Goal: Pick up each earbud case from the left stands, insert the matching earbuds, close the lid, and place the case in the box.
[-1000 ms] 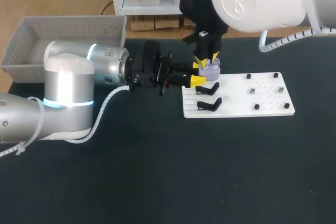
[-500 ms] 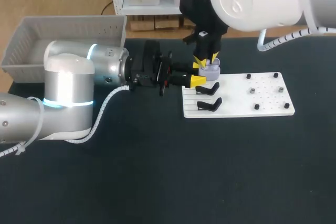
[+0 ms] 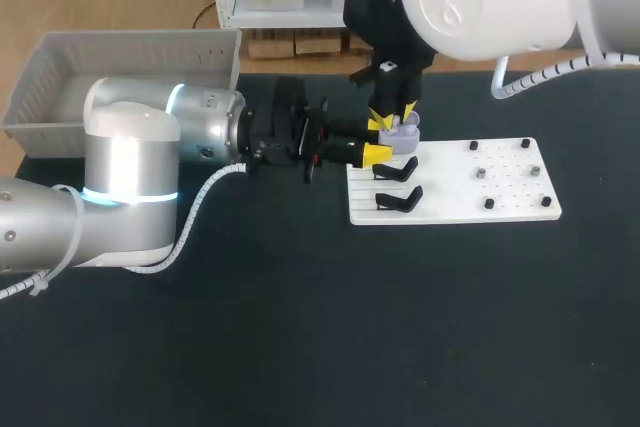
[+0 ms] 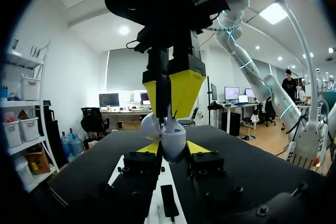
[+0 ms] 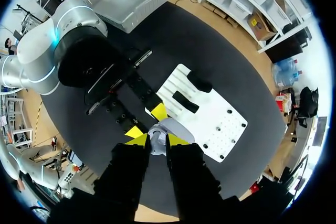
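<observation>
Earbud case point(image 4: 173, 144): small, lavender-grey and rounded, with its lid point(image 4: 149, 127) hinged open to one side. It was held in the air over the left end of the white board point(image 3: 500, 209), just above the two empty black stands point(image 3: 397, 169).

My left gripper point(image 4: 174, 148) had its fingers closed on the lower shell from two opposite sides, at a narrow spread. My right gripper point(image 3: 398, 115) stood straight above the open case, fingers nearly together on a white earbud point(image 4: 170, 125) whose lower end sat at the mouth of the case.

Handling, as judged: the case looked light, rigid and glossy. It was therefore likely to slip or twist under a hard push from above. The curved shell offered little flat surface, so the soundest hold was across the widest part of the lower half, clear of the hinge and lid. The open lid looked like the weak point and was best left untouched until it was to be pressed shut. The earbud looked lighter and smoother still, so it called for a gentle pinch on its stem.

Surroundings: small dark pegs point(image 3: 481, 173) stood on the right part of the board. The board lay on the dark table point(image 3: 300, 327). The grey box point(image 3: 60, 67) sat well apart, at the far left corner behind my left arm.
</observation>
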You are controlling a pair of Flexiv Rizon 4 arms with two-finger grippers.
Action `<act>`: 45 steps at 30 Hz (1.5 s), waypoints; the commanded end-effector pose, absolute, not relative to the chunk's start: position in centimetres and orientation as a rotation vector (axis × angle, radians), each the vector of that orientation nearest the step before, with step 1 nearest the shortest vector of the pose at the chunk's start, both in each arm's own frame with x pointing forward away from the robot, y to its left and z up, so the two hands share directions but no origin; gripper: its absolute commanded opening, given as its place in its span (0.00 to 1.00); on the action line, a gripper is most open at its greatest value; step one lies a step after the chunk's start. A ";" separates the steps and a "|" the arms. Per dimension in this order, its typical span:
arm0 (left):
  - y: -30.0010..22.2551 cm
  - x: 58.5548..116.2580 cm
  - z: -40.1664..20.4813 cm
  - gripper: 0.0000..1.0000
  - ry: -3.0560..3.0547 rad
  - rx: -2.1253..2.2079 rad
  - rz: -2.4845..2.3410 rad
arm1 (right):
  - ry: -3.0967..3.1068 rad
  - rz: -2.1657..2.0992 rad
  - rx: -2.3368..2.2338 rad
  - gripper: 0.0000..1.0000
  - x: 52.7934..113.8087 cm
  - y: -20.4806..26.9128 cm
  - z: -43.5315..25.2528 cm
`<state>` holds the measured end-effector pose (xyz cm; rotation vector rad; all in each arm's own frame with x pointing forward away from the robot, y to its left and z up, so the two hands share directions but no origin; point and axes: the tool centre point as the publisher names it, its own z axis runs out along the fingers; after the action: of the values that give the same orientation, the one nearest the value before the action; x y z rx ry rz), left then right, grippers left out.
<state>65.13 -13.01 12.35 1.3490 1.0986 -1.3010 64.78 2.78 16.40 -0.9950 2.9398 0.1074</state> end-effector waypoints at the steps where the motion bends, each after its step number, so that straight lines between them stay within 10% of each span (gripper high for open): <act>1: -13.0 65.1 12.3 0.00 1.097 1.346 -1.298 | 2.944 0.108 -0.998 0.00 64.9 2.8 16.2; 6: -13.0 65.1 12.3 0.00 1.097 1.346 -1.298 | 2.948 0.104 -1.001 0.00 65.0 2.8 16.1; 7: -13.0 65.1 12.3 0.00 1.097 1.346 -1.298 | 2.949 0.104 -1.003 0.18 65.0 2.8 16.1; 9: -13.0 65.1 12.3 0.00 1.097 1.346 -1.298 | 2.951 0.104 -1.008 0.94 64.8 2.8 16.2; 10: -13.0 65.1 12.3 0.00 1.097 1.346 -1.298 | 2.951 0.105 -1.010 1.00 64.7 2.8 16.4; 45: -13.0 65.1 12.3 0.00 1.097 1.346 -1.298 | 3.045 0.210 -0.240 1.00 72.6 -3.5 15.0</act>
<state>65.15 -12.99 12.36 1.3487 1.0986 -1.3011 72.16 -3.50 15.22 -0.2347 3.0322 0.2059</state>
